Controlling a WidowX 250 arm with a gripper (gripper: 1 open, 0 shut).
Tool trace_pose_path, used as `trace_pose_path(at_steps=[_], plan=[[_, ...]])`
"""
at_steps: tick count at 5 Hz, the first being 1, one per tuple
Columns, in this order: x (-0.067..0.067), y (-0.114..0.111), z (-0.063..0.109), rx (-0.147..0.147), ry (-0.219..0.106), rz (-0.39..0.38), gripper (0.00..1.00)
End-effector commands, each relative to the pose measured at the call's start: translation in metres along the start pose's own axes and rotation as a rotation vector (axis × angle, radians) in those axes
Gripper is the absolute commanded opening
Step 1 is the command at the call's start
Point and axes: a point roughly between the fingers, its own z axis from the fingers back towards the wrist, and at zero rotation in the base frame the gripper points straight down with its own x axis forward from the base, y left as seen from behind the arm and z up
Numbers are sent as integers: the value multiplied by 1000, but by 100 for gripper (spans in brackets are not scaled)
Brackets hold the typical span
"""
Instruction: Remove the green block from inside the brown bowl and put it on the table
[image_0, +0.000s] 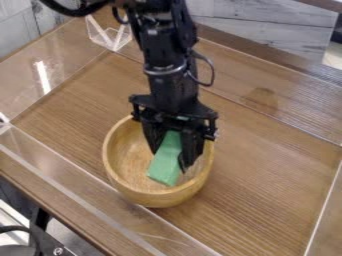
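Gripper (178, 146) is pointing almost straight down into the brown bowl (123, 156), and as far as we can see its black fingers are clamped on the upper end of the green block (168, 163); the block sits tilted, top end up between the fingers, bottom end down near the bowl's floor, though we can't say for sure if it's touching the wood or just off it; the block is inside the bowl, leaning toward the rim on the right side; the bowl itself sits on the table (267, 140), closer to the near edge than the far one, and roughly midway between the left and right edges; we can make out a clear plastic wall (54, 205) running along the near-left edge, with another along the far-left edge; the black arm (163, 50) comes down from the top of the view, cables looped around it; the rest of the tabletop we can see is bare wood grain with some glare.
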Motion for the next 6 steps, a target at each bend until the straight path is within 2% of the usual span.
trace_pose_path(at_steps=[1, 3, 6], plan=[[9, -16, 21, -16, -68, -26, 0], [10, -35, 23, -38, -81, -65, 0], [13, -56, 9, -64, -83, -129, 0]])
